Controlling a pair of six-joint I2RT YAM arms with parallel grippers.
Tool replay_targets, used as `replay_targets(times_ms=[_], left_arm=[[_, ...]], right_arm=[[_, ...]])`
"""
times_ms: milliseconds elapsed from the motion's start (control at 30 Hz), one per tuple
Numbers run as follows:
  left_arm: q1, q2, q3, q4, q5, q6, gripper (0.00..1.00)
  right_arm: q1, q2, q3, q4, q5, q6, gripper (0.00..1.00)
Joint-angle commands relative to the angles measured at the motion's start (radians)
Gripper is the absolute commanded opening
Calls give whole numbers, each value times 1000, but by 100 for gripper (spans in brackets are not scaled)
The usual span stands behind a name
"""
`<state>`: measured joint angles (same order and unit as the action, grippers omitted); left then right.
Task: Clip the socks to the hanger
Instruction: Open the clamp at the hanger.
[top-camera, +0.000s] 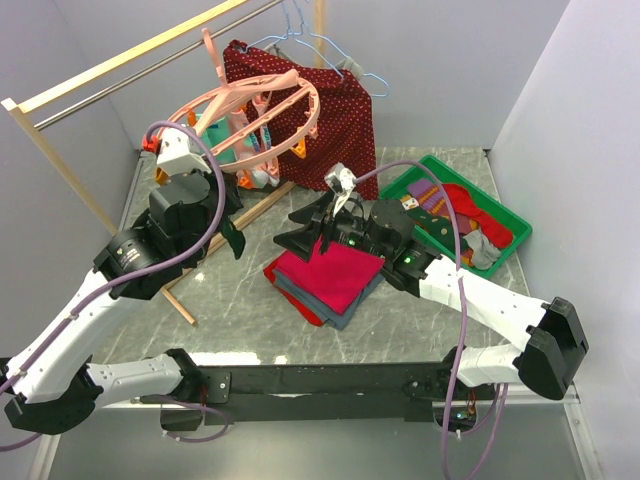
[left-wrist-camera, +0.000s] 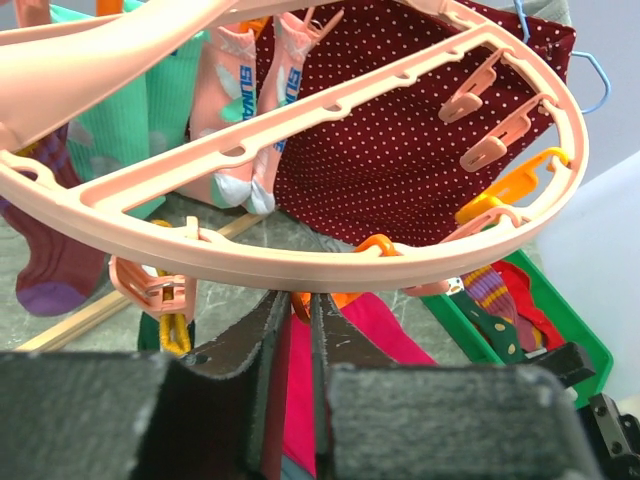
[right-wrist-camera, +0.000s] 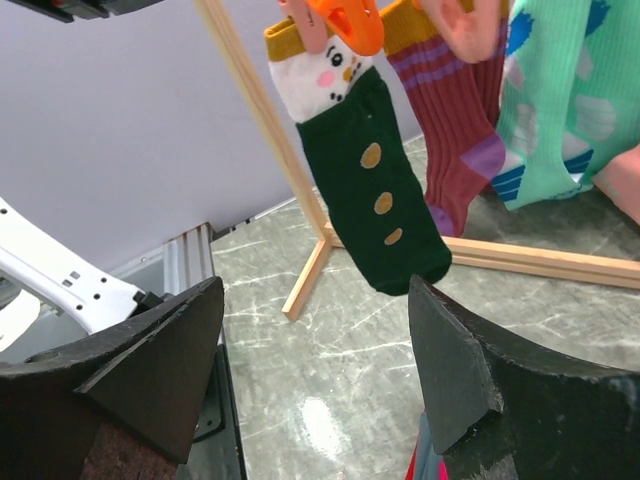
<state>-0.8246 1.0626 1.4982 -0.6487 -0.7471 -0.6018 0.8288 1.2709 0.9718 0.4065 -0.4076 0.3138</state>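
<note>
The pink round hanger hangs from the rail, and its rim crosses the left wrist view. Clipped socks dangle from it: a pink pair, a mint one, a maroon one with a purple toe and a dark green dotted one. More socks lie in the green tray. My left gripper is shut on an orange clip under the hanger's near rim. My right gripper stands open with nothing between its fingers, high over the table and below the green sock.
A green tray sits at the right. A folded red and grey cloth stack lies mid-table under the right arm. A dark red dotted garment and blue wire hangers hang behind. The wooden rack has feet on the table.
</note>
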Motion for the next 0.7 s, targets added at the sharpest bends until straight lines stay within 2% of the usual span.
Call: replay_targets(times_ms=[0, 267, 467, 667], left_arm=[[-5, -21, 5, 26, -25, 22, 13], [-5, -27, 14, 15, -50, 43, 13], [-2, -30, 16, 35, -81, 69, 20], [24, -23, 16, 60, -66, 89, 20]], right_arm=[[10, 1, 30, 68, -48, -36, 80], [9, 80, 117, 129, -100, -47, 80], [7, 160, 211, 172, -105, -50, 79], [7, 251, 310, 215, -99, -45, 79]])
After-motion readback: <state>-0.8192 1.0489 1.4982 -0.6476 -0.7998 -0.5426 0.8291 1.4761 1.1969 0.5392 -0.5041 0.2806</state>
